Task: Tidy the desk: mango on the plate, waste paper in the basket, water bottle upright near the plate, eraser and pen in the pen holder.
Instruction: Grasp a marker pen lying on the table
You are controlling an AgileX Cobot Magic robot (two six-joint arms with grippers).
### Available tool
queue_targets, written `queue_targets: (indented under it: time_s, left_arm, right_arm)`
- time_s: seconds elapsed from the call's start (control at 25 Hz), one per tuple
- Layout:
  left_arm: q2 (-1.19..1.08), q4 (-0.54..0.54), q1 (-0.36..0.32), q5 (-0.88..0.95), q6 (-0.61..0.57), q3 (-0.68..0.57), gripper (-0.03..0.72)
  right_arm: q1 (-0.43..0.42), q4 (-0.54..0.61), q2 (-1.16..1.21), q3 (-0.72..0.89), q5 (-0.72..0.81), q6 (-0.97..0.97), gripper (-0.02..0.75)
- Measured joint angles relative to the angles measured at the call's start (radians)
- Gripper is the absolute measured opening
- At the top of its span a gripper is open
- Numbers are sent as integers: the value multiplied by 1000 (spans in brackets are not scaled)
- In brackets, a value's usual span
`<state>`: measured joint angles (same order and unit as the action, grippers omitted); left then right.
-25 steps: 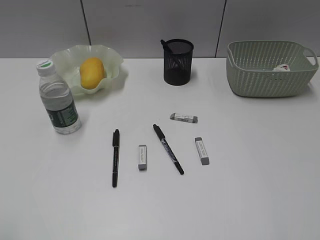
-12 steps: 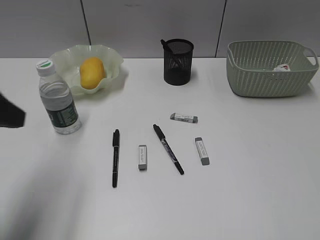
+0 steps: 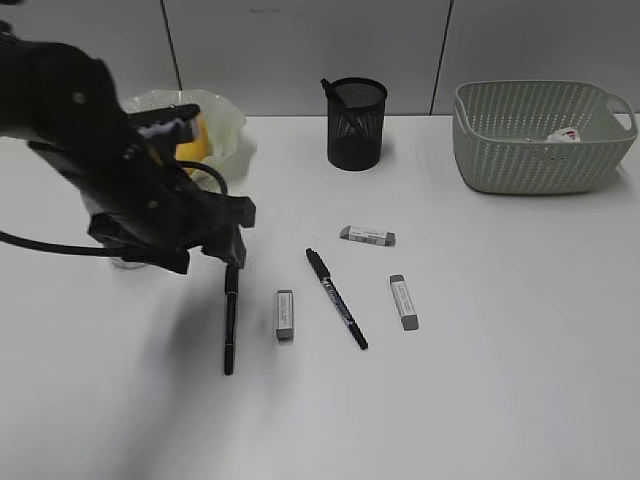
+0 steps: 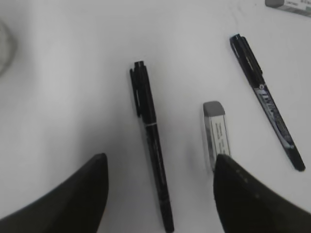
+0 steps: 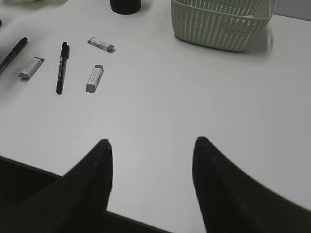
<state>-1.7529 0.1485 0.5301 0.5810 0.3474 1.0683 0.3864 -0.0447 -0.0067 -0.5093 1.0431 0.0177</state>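
The large plain white flat desk (image 3: 500,400) fills most of the exterior view. Over its left half reaches the black left arm, whose left gripper (image 4: 158,167) hangs above the left-hand black pen (image 4: 151,141); in the left wrist view its two dark fingers (image 4: 73,196) stand wide apart on either side of that pen's lower end, holding nothing. The sage-green perforated rectangular plastic basket (image 3: 540,140) sits at the upper right of the exterior view, with the small crumpled white waste paper (image 3: 565,134) inside near its right end. At the upper left, the translucent pale green plate with the wavy rim (image 3: 228,125) is partly covered by the arm, and a sliver of the yellow-orange mango (image 3: 196,143) shows in it. The water bottle is hidden behind the arm. The black cylindrical mesh pen holder (image 3: 356,125) stands at upper centre, a dark pen end poking over its rim.

The right gripper (image 5: 153,170) appears only in the right wrist view, its fingers spread and empty above bare desk at the bottom of the frame.

A second black pen with white lettering (image 3: 336,297) lies slanted at centre. Three small grey-and-white erasers lie apart from one another: one (image 3: 285,314) between the two pens, one (image 3: 404,301) right of the lettered pen, one (image 3: 367,236) above them.
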Motion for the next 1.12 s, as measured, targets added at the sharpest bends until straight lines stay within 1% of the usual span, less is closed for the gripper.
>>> queue_targets:
  time_s: [0.08,0.24,0.32,0.48,0.6,0.8,0.92,1.04,1.12]
  left_arm:
    - [-76,-13,11,0,38,56,499]
    - [-221,-88,19,35,118,158,476]
    - [-268,-124,21,64,140,202,471]
    - [-329,-162,33,88,184,259,451]
    - [-362,-185,38,109,197,297,383]
    - [-379,-238,41,158,200,319,213]
    - [-379,-257,41,166,200,320,130]
    - [-379,-260,41,154,200,320,118]
    - [-378,-264,41,102,200,320,118]
  right_arm:
    - [0,0,0,0,0,0,422]
    - [0,0,0,0,0,0,419]
    - [0,0,0,0,0,0,420]
    - [0,0,0,0,0,0,420]
    - [0,-1,0,0,0,0,420]
    - [0,-2,0,0,0,0,419]
    - [0,-3,0,0,0,0,417]
    - [0,-3,0,0,0,0,416]
    - [0,-3,0,0,0,0,416]
